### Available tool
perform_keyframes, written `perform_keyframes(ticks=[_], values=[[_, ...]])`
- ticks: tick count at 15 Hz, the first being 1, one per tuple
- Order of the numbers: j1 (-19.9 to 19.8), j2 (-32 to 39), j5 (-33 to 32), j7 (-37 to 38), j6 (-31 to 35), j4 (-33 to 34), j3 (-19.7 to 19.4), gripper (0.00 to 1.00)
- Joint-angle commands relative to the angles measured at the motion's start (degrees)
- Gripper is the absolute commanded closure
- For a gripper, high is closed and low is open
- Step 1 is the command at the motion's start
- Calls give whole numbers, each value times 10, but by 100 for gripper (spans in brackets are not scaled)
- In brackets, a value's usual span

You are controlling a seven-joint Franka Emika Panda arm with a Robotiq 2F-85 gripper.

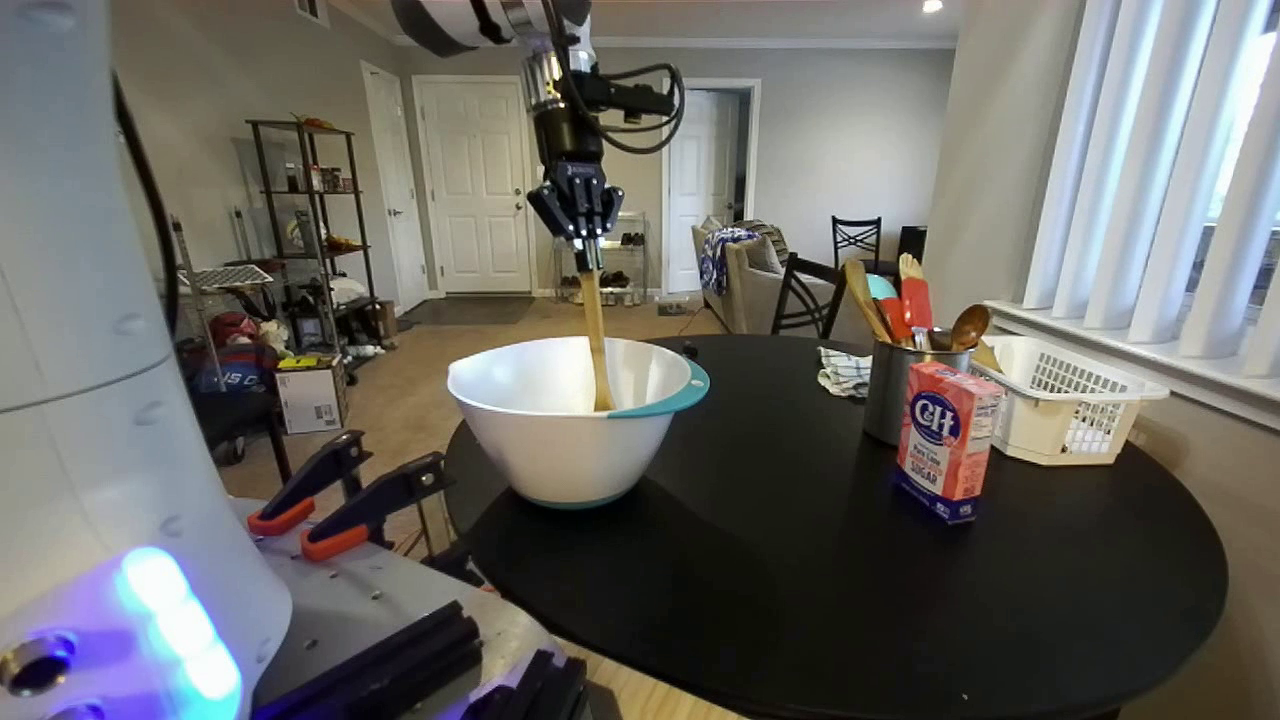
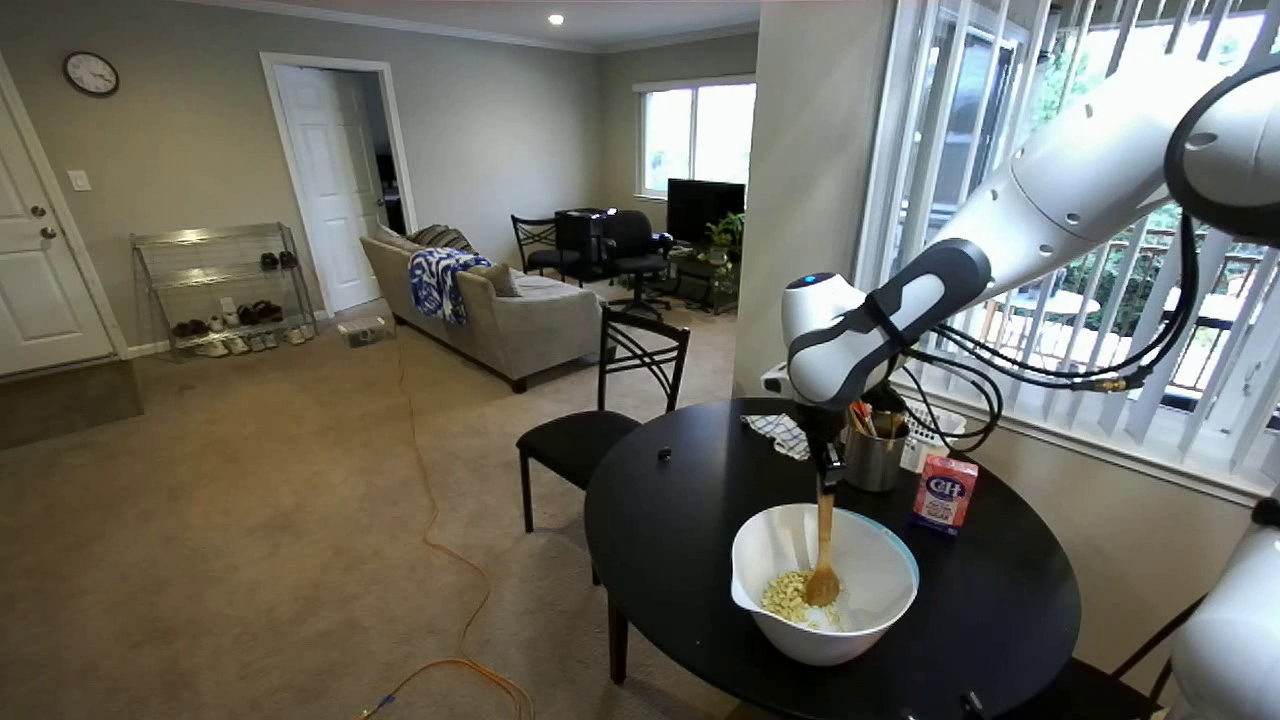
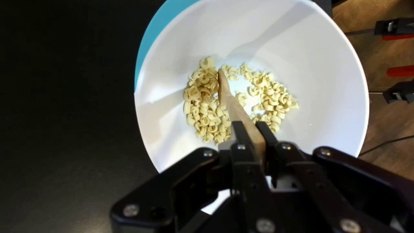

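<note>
My gripper [image 1: 588,258] is shut on the upper handle of a wooden spoon [image 1: 596,325]. The fingers press the handle from both sides in the wrist view [image 3: 252,127]. The spoon stands nearly upright, its head down inside a white mixing bowl [image 1: 560,455] with a teal rim part and base. Pale curled pasta pieces [image 3: 207,119] lie on the bowl's bottom in two main clumps, with a bare patch between them. The spoon's head [image 2: 823,587] is at the pasta in an exterior view. The gripper is above the bowl and apart from its rim.
The bowl stands on a round black table [image 1: 800,600]. A pink sugar box [image 1: 948,440], a metal holder with utensils [image 1: 885,395], a white basket [image 1: 1080,400] and a checked cloth [image 1: 845,372] are on it. Black and orange clamps [image 1: 335,540] sit beside the robot base. A chair [image 2: 590,440] stands close.
</note>
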Motion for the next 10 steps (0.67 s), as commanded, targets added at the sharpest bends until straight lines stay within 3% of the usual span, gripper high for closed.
perform_keyframes(ticks=[1, 7, 10], values=[[0, -23, 22, -5, 36, -23, 4, 97], [-4, -37, 164, -84, 36, -34, 17, 97], [-1, -45, 192, -109, 12, -40, 16, 97]])
